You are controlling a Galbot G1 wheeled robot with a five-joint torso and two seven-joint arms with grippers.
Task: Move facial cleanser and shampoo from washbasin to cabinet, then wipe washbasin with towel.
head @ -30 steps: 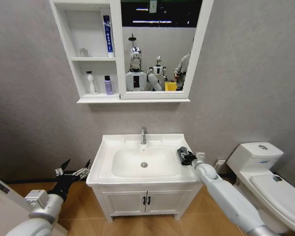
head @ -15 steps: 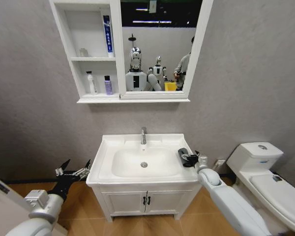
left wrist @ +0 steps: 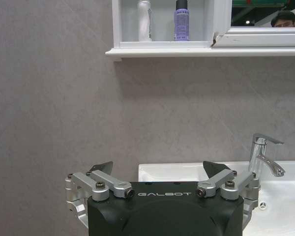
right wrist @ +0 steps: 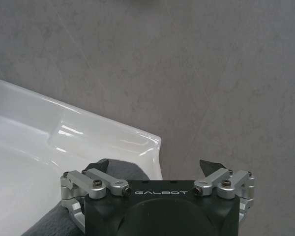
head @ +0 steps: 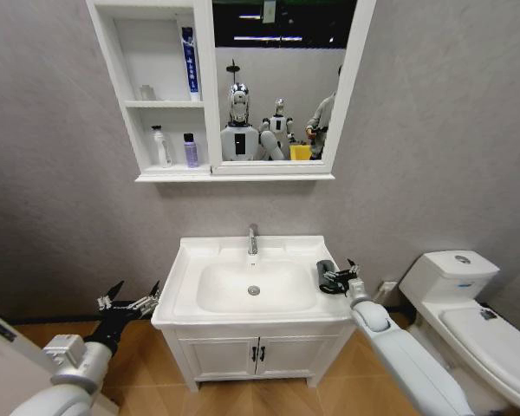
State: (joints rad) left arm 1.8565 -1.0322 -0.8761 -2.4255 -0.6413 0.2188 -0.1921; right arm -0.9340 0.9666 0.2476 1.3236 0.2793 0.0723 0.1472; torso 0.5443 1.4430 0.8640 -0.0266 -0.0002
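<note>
My right jaws [head: 339,277] hang over the right ledge of the washbasin [head: 191,260], at about 3 o'clock from the drain [head: 254,290], and they stand spread wide. In the right wrist view [right wrist: 157,164] one finger [right wrist: 99,166] lies against the dark grey towel [right wrist: 120,169] while the other finger [right wrist: 210,166] pokes out past the rim of the washbasin [right wrist: 88,137] over bare air by the grey wall [right wrist: 196,69]; I cannot tell whether the towel is truly gripped. In the head view the towel [head: 325,274] rests on the ledge just beside the bowl, between the bowl and the outer right edge, touching the jaws. My left jaws [head: 130,299] are parked low at 9 o'clock from the washbasin, off its left edge and apart from it, and likewise spread wide with nothing between them [left wrist: 157,169]. The tap [head: 253,238] stands at 12 o'clock behind the bowl, well apart from both jaws. The cabinet [head: 178,178] hangs on the wall above at 12 o'clock; its lower open shelf carries a white bottle [head: 161,146] and a purple bottle [head: 191,150] side by side, and a blue tube [head: 189,59] stands in the upper shelf. Open room lies across the bowl toward 9 o'clock of my right jaws; the toilet [head: 468,303] closes the space at 3 o'clock.
</note>
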